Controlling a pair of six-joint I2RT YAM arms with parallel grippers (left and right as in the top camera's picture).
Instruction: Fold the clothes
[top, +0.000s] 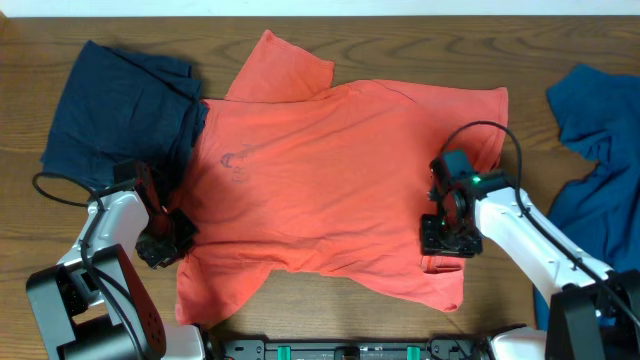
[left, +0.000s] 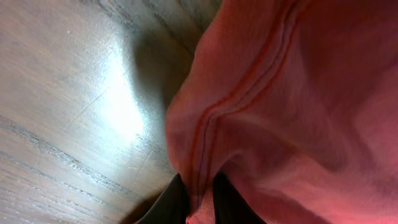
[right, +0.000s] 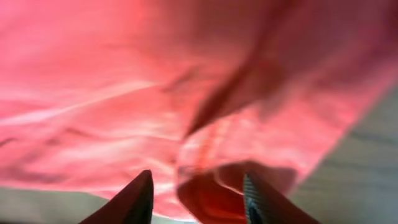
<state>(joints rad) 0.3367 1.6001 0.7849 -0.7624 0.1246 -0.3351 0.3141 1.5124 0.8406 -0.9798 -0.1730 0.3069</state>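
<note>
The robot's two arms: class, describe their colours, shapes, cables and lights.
The left arm and right arm have white, rounded links with black joints. The left gripper and right gripper are black, with dark tapered fingers. A thin black cable loops off each arm; a green light glows on the right wrist.

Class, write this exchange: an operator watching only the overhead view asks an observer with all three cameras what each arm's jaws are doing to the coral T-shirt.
Operator: Overhead, the left gripper hides the coral T-shirt edge beneath it. Is it gripped?
Observer: Not yet. The left wrist view shows the shirt's stitched edge lying between its part-open jaws.
Operator: And the right gripper?
Observer: Its wrist view is blurred, but the jaws stand apart with a fold of shirt bulging between them.
</note>
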